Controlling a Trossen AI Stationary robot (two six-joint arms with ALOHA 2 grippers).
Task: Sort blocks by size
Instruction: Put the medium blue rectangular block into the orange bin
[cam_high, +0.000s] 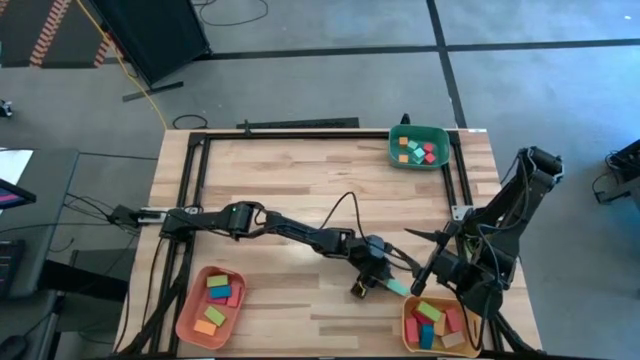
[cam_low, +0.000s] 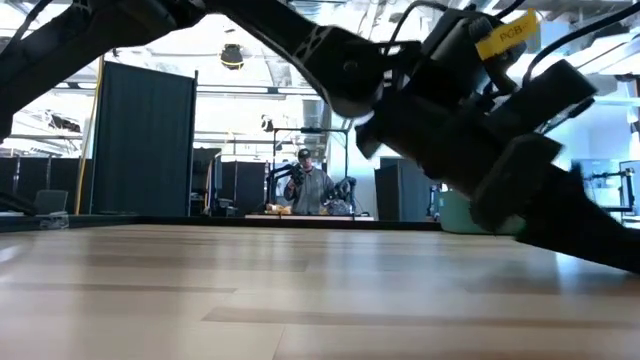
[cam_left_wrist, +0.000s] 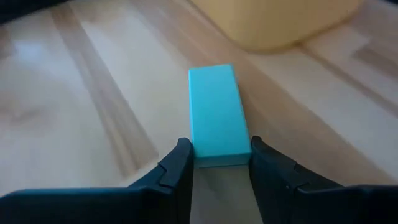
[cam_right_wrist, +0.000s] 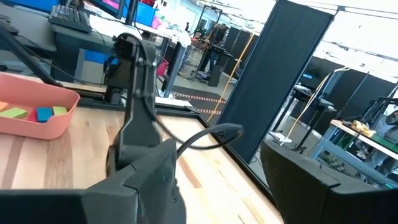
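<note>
The left tool (cam_left_wrist: 219, 163) has its two fingers (cam_left_wrist: 177, 171) pressed against the sides of a teal bar (cam_left_wrist: 215, 117), holding it by one short end while the rest of the bar reaches out ahead toward the yellow tray (cam_left_wrist: 280, 18). From above, the bar (cam_high: 397, 287) lies on the wooden counter (cam_high: 300, 170) just beside that tray (cam_high: 408, 322), near the front right corner, with the left tool (cam_high: 368, 280) stretched across to it.

The right tool (cam_high: 425, 283) hangs high up with its fingers spread wide and nothing between them, well above the bar.

The grip looks square, but it sits at the very end of the bar, so I would say the long free end will want to droop or twist once it leaves the counter. A slow, straight lift would suit it better than a quick swing. The right tool hangs high over the same spot, so the left one should rise clear before turning.

Where the bar belongs is a matter of matching it against what already lies in the trays: the yellow one beside it holds several blocks (cam_high: 432, 318), the salmon tray (cam_high: 190, 325) at the front left holds a handful, and the green tray (cam_high: 440, 135) at the far right holds smaller pieces.
</note>
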